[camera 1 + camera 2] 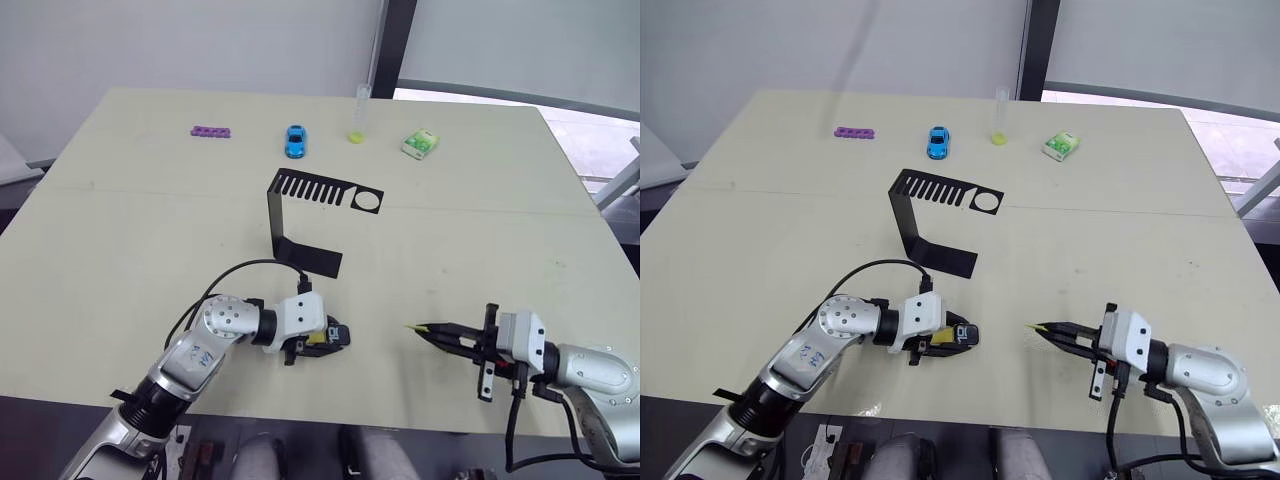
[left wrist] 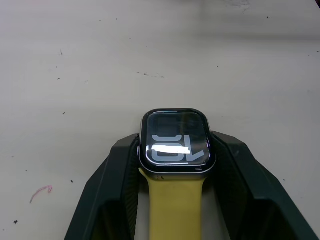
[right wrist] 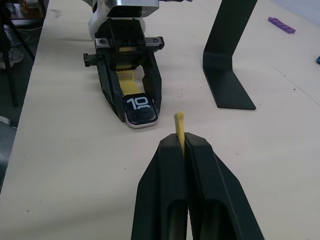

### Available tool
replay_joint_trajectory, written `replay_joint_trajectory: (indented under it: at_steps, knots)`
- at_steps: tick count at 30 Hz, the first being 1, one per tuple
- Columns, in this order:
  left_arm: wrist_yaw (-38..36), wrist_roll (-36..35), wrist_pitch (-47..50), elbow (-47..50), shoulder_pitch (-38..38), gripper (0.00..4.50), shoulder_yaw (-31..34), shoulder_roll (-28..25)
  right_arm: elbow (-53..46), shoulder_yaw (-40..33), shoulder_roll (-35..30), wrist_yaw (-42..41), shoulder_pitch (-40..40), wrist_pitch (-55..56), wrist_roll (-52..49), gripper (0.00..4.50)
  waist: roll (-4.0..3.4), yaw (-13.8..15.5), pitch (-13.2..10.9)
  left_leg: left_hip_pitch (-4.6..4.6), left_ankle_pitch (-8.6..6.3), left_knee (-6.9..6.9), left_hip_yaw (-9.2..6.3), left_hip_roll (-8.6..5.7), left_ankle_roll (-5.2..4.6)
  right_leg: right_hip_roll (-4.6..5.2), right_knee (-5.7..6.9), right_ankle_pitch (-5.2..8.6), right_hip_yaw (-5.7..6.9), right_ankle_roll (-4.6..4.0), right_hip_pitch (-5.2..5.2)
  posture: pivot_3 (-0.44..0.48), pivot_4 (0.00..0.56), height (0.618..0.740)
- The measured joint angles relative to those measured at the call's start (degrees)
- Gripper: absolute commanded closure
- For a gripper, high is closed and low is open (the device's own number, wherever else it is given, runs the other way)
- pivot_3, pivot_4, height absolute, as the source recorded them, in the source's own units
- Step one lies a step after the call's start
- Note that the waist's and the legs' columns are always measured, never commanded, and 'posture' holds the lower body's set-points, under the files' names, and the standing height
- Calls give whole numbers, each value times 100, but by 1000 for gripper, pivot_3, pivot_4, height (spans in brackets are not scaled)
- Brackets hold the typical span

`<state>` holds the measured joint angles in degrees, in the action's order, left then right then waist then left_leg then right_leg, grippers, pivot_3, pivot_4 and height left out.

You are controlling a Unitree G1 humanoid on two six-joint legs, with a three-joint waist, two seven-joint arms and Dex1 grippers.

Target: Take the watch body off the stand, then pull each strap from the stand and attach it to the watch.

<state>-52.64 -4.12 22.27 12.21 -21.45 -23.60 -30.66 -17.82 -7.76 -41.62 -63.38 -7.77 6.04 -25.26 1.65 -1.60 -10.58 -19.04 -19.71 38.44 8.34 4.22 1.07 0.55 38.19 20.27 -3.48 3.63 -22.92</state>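
Note:
The watch body (image 2: 176, 141), a dark rounded-square case with light digits, sits between the fingers of my left gripper (image 1: 334, 335), low over the table's front. One yellow strap (image 2: 172, 205) is joined to it and runs back between the fingers. My right gripper (image 1: 432, 332) is shut on the second yellow strap (image 3: 179, 124), whose tip sticks out toward the watch body (image 3: 140, 108), a short gap apart. The black stand (image 1: 300, 215) stands behind both grippers, mid-table, with nothing on its slotted top plate.
Along the table's far side lie a purple bar (image 1: 211, 131), a blue toy car (image 1: 295, 141), a clear tube with a yellow base (image 1: 359, 113) and a green-white packet (image 1: 420, 144). A black cable (image 1: 240, 272) loops from my left wrist.

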Motion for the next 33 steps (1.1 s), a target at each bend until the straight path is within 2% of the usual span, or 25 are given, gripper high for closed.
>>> replay_joint_trajectory:
  at_steps: [6, 9, 15, 17, 18, 20, 23, 27, 33]
  knots:
    - [-4, -26, -183, -85, 51, 2904, 60, 22, 0, 7, 45, 1, -9, 26, 14, 4500, 0, -1, 0, 2, 0, 0, 0, 0, 0, 0, -1, 0, 1, 0, 2, 0, 150, 740]
    - [-15, -388, -56, -167, 180, 2904, 389, 112, -16, 30, 105, 72, 116, 172, 168, 4500, 0, -15, 0, 1, 0, 1, 0, 2, 0, -1, 2, 0, 2, 0, 1, 0, 150, 740]
    - [-197, -2056, 1324, -49, 161, 2904, 1730, 132, -531, 158, 116, 325, 489, 321, 524, 4500, -1, -38, -1, -7, 2, 0, -1, 5, 7, -3, 17, 2, 4, -3, -16, 0, 150, 740]
    - [-225, -2798, 2313, -28, 84, 2904, 2044, 62, -709, 316, 117, 436, 745, 337, 728, 4500, 0, -33, -1, -12, 1, 6, -2, 4, 6, -2, 16, 2, 5, -3, -18, 0, 150, 740]
    - [-229, -2880, 2435, -26, 53, 2904, 2063, 47, -733, 320, 117, 446, 761, 350, 754, 4500, 0, -30, -1, -16, 1, 8, -3, 4, 7, -2, 16, 2, 7, -3, -20, 0, 150, 740]
    - [-236, -3522, 3321, -15, -133, 2904, 2276, -34, -804, 449, 114, 497, 929, 417, 973, 4500, 1, -27, -1, -19, 1, 11, -4, 4, 7, -2, 18, 2, 7, -3, -24, 0, 150, 740]
    - [-221, -4108, 4236, -13, -501, 2904, 2403, -209, -970, 650, 105, 527, 1081, 601, 1268, 4500, 1, -18, -1, -20, 0, 12, -5, 1, 7, -2, 16, 2, 7, -3, -25, 0, 150, 740]
    - [89, -4221, 4740, -18, -791, 2904, 2321, -163, -1041, 782, 73, 550, 1082, 665, 1487, 4500, 1, -18, -1, -22, 0, 19, -5, 0, 6, -2, 19, 2, 6, -3, -25, 0, 150, 740]
    - [572, -4193, 4989, 124, -973, 2904, 2079, -48, -1074, 899, 114, 785, 923, 668, 1763, 4500, 1, -44, -1, -21, -1, 21, -4, 3, 9, -6, 26, 3, 4, -5, -29, 0, 150, 740]
